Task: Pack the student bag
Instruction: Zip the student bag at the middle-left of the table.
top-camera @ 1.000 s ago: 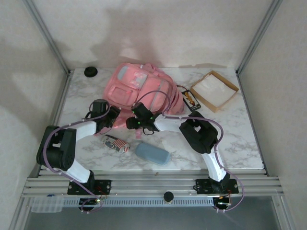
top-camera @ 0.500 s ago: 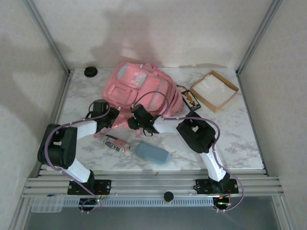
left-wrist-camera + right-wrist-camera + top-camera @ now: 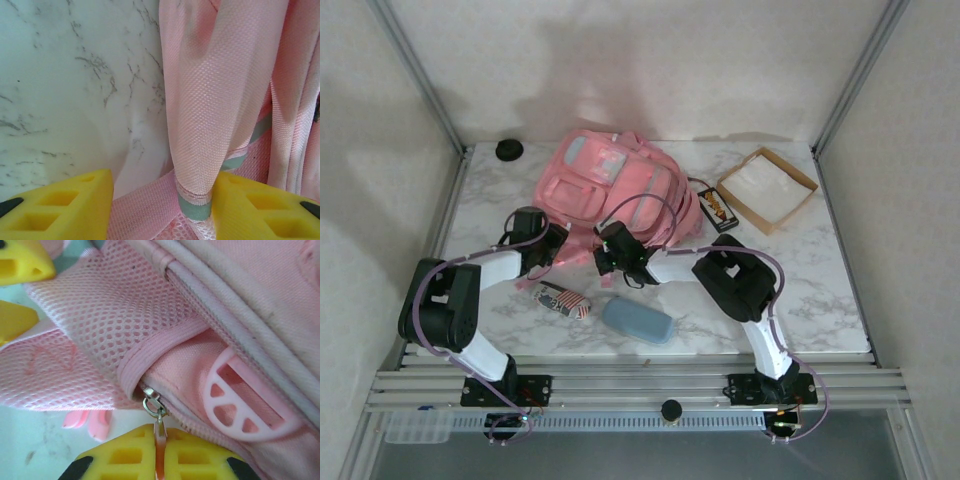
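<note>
Pinching zipper pull [image 3: 159,437] in right pincer [image 3: 161,462], strap [image 3: 215,100] in left pincer [image 3: 162,210]. Judging student bag [image 3: 615,190] soft, floppy; hold by pull.

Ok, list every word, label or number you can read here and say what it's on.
No text can be read.
student bag: no lettering shows, nor on its zip pull.
striped pouch: pattern only, too small to show any words.
black packet: orange print, too small to read.
</note>
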